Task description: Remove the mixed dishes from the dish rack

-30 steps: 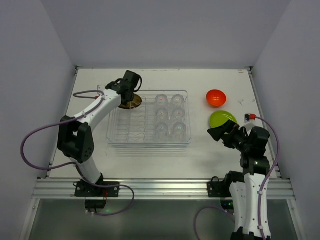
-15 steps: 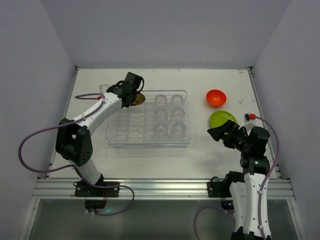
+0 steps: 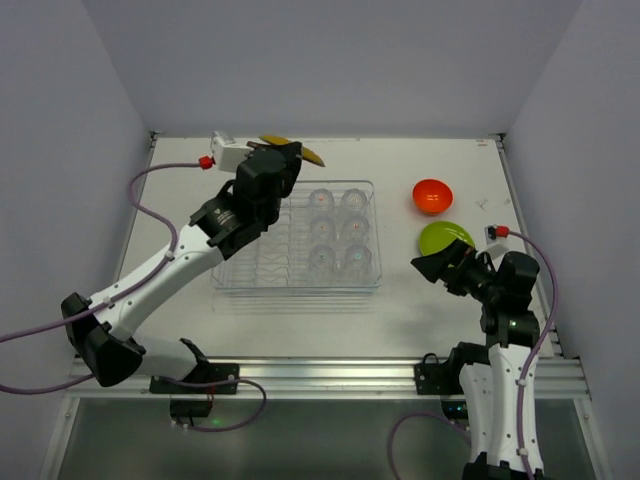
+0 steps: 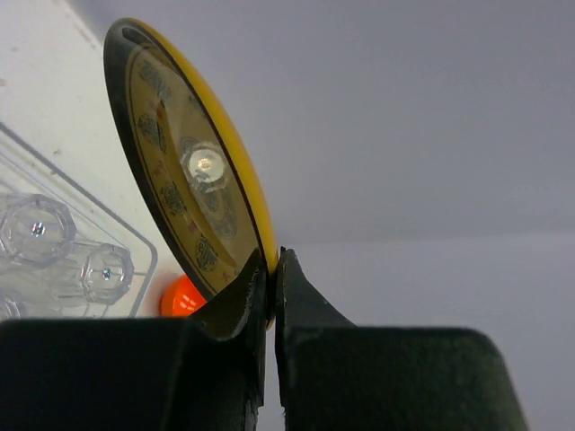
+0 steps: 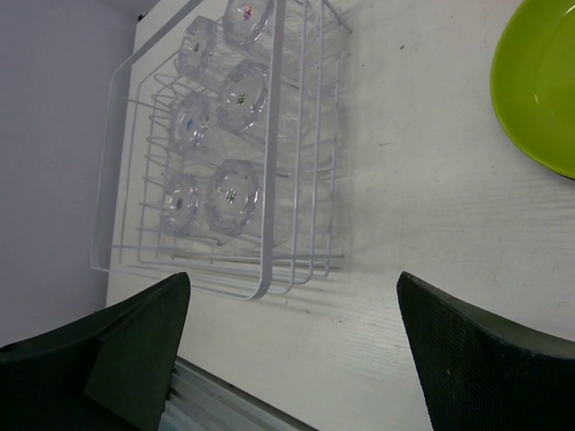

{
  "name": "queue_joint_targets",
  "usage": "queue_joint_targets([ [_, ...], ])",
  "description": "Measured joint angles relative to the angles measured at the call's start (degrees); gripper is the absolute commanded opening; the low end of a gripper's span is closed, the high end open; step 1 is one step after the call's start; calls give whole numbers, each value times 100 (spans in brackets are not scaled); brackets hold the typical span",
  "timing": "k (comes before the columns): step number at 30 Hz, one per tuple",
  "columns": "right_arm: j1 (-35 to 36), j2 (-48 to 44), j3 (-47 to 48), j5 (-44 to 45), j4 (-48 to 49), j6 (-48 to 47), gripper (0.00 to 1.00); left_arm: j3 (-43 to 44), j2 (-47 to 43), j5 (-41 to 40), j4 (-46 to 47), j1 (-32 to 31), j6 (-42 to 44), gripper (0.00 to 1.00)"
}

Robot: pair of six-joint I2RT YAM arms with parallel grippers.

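- Olive-and-yellow plate: clamped by its rim between the shut jaws of the left gripper, aloft at the dish rack's 11 o'clock. Its rim pattern is a ring of ornate medallions.
- Since earlier: the plate has risen out of that corner.
- Rack contents: six glass cups in the 3 o'clock half.
- Orange bowl and lime-green plate: on the table, at the rack's 3 o'clock.
- Right gripper: jaws wide apart, empty.
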Motion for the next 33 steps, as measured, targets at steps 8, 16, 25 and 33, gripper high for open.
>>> queue_joint_targets([
  [8,0,4,195,-192,120,267,99,-588,-879,1755,693,-787,4881,0],
  [16,33,-219,262,-249,149,568,99,-975,-942,1488,-1379,-3025,7104,0],
  [25,396,122,1521,-146,-673,199,93,-26,748,-234,-4181,-5272,7748,0],
  [33,1244,400,1947,-96,-1202,-4,85,13,855,-739,-4159,-5987,9342,0],
])
